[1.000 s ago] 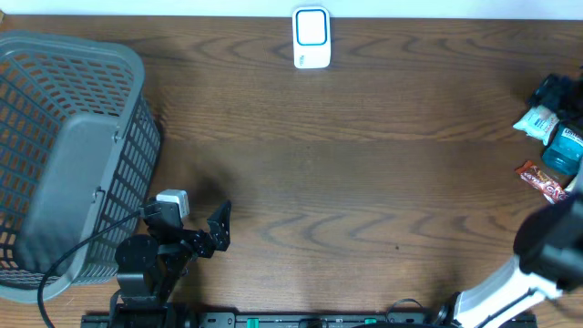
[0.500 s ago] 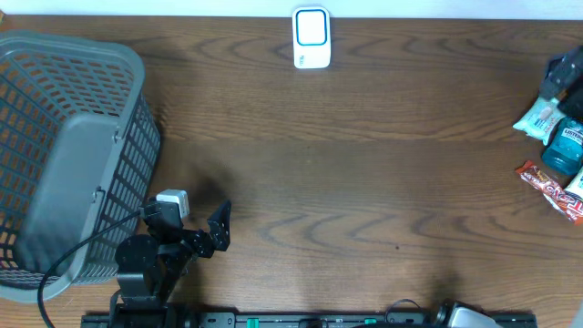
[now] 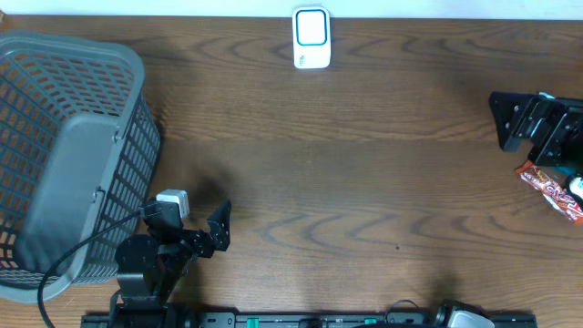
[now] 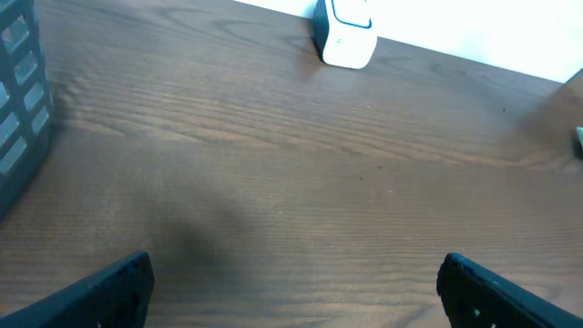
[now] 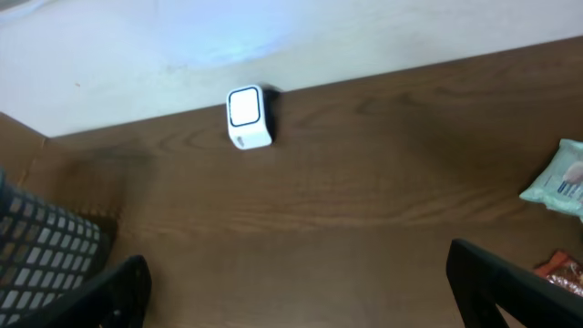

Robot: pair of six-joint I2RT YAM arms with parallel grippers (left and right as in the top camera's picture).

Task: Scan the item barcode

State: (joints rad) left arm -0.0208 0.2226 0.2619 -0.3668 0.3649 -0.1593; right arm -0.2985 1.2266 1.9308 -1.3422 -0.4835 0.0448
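Note:
The white barcode scanner [image 3: 311, 37] with a blue-edged window stands at the table's far edge; it also shows as the scanner [image 4: 348, 36] and the scanner [image 5: 248, 117] in the wrist views. The items lie at the right edge: a red snack bar [image 3: 550, 186] shows, the others are hidden under my right arm. A white-green packet [image 5: 560, 182] and a red wrapper [image 5: 565, 271] show in the right wrist view. My right gripper [image 3: 504, 121] hovers open just left of the items, holding nothing. My left gripper [image 3: 221, 226] rests open near the front left, empty.
A large grey mesh basket [image 3: 55, 155] fills the left side, close beside the left arm; its wall [image 4: 18, 109] edges the left wrist view. Brown wood tabletop [image 3: 364, 182] lies between basket, scanner and items.
My right arm has moved further in from the right edge and now covers the teal bottle and the white-green packet that showed before. The left arm has not moved.

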